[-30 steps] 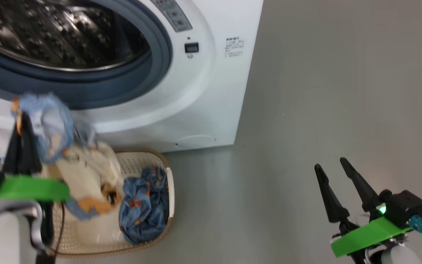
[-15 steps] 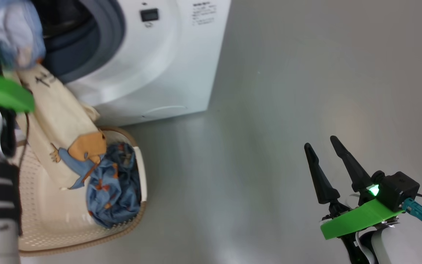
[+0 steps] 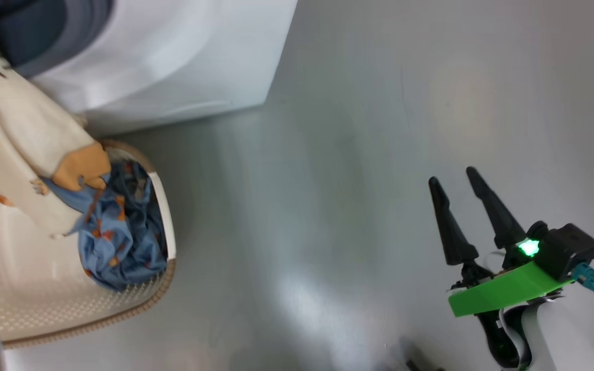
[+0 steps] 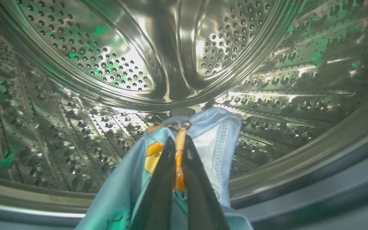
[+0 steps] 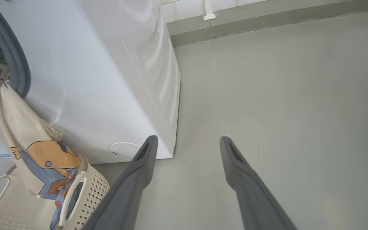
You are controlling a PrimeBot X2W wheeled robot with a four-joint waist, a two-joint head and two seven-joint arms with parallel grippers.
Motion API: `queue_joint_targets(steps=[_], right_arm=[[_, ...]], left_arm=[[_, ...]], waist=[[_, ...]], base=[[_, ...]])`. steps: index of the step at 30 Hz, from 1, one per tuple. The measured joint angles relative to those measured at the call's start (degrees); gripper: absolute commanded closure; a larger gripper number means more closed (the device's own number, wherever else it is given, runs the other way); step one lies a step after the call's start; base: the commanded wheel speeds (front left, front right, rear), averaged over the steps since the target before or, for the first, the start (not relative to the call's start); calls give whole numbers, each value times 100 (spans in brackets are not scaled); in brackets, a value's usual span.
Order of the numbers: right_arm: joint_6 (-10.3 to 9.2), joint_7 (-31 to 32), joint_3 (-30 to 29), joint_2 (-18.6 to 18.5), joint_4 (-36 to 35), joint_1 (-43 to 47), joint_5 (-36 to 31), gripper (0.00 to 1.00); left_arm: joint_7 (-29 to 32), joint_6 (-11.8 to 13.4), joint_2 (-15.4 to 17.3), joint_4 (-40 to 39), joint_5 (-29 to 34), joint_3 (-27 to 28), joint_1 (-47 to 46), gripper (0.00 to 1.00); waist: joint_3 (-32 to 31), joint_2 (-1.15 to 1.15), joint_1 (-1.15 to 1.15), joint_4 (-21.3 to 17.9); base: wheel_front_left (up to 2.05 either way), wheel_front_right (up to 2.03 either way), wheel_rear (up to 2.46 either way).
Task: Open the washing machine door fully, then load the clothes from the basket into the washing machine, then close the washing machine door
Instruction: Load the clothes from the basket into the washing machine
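**Lot: one garment part-loaded, tail trailing outside the drum**

Left gripper (image 4: pixel 179 142) clamped tight on the held garment (image 4: pixel 214 134), tips inside the drum (image 4: pixel 107 64). The garment's cream tail (image 3: pixel 23 134) hangs from the washing machine (image 3: pixel 173 62) mouth at 11 o'clock in the head view down to the basket (image 3: pixel 158 281) at 8 o'clock. Right gripper (image 3: pixel 452 176), 4 o'clock, fingers parted and empty over the floor (image 3: pixel 353 154).

Count: one machine, one basket, two grippers, two garments seen (one held, one blue bundle (image 3: pixel 121 237) in the basket).

Risk: if let go here, the hanging weight would likely drag the piece back over the grey ring (image 5: pixel 16 60), or it could snag on the basket rim.
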Motion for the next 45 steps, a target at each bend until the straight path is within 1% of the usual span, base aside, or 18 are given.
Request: queue_joint_targets(steps=[4,6,12,17,20,23,27,30,31,32,33,38,45], right_arm=[[0,-1,-23,29,-41,-51,0,0],[0,0,-20,62,-47,-62,0,0],[0,-1,20,77,-60,-196,-3,0],[0,0,66,82,-64,-281,-3,0],[0,0,132,85,-52,-281,2,0],[0,-1,194,87,-44,-281,18,0],[0,-1,204,86,-31,-281,20,0],[0,-1,222,85,-16,-281,21,0],[0,-1,231,85,-7,-282,21,0],[0,-1,236,83,1,-282,21,0],[0,-1,241,85,8,-284,21,0],[0,-1,243,85,41,-285,21,0],[0,-1,214,82,60,-334,34,0]], left_arm=[[-23,0,107,176,42,-81,-360,100],[-146,-8,178,274,96,-130,-556,100],[-576,-5,171,438,119,-238,-1109,100],[-769,10,210,436,335,-422,-1462,100],[-776,109,257,116,434,-483,-1600,100],[-817,208,337,-604,499,-503,-1600,100],[-823,264,349,-1473,522,-503,-1534,100],[-824,280,335,-1580,516,-471,-1323,100],[-824,280,320,-1474,483,-443,-1263,82],[-823,280,307,-1435,450,-425,-1195,24],[-823,280,304,-1391,450,-419,-1143,0],[-823,255,213,-891,332,-368,-1051,0],[-824,202,89,-489,249,-349,-1042,0]], waist=[[258,0,0,1],[427,0,0,10],[890,0,0,58],[1130,0,0,85],[1185,0,0,67],[1176,0,0,12],[1132,0,0,-34],[1090,0,0,-53],[1076,0,0,-55],[1065,0,0,-58],[1056,0,0,-58],[966,0,0,-41],[825,0,0,42]], base=[[0,0,0],[0,0,0],[0,0,0],[0,0,0],[0,0,0],[0,0,0],[0,0,0],[0,0,0],[0,0,0],[0,0,0],[0,0,0],[0,0,0],[0,0,0]])
